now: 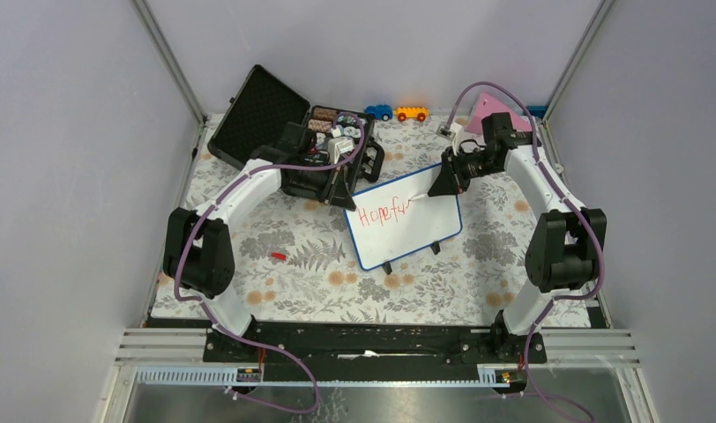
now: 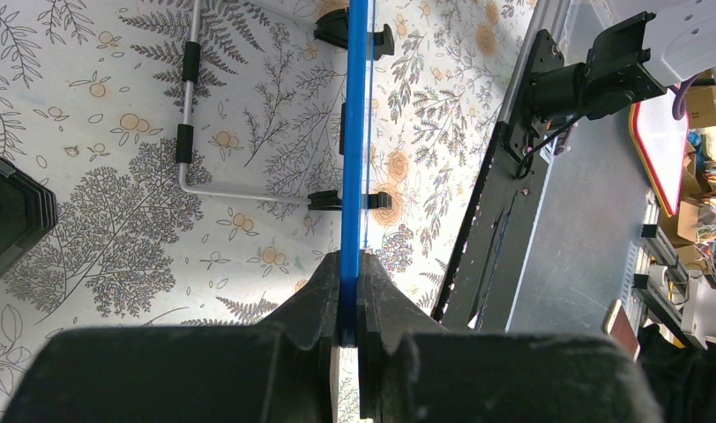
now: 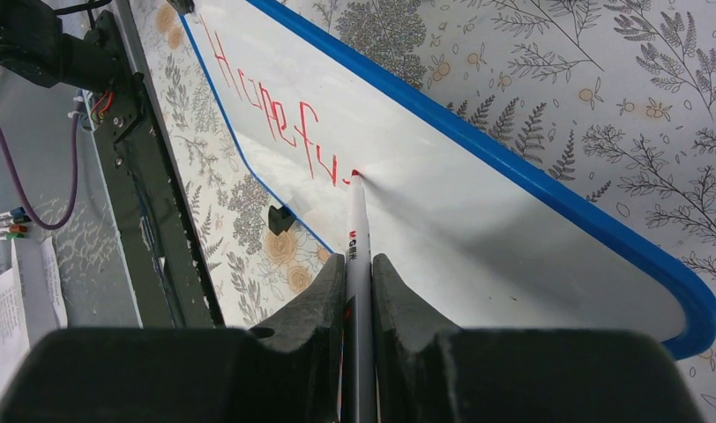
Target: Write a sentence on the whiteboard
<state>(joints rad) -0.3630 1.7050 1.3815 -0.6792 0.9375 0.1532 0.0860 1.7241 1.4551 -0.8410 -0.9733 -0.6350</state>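
Two arms meet at the whiteboard (image 1: 416,231), which stands in the middle of the top view on its black feet (image 1: 387,267). Its face is tilted up and its long axis runs from lower left to upper right of the frame. The left gripper (image 2: 349,264) is clamped tight on the board's thin blue frame, which shows edge-on as a vertical line up the left wrist view. The right gripper (image 3: 358,263) is closed around a marker (image 3: 358,220). The marker's long axis points straight up the right wrist frame, and its red tip touches the white surface. The sentence (image 3: 275,115) reads only "Hope fu" in red, slanting from upper left down toward the tip. A black case (image 1: 266,123) lies open at the upper left of the top view.
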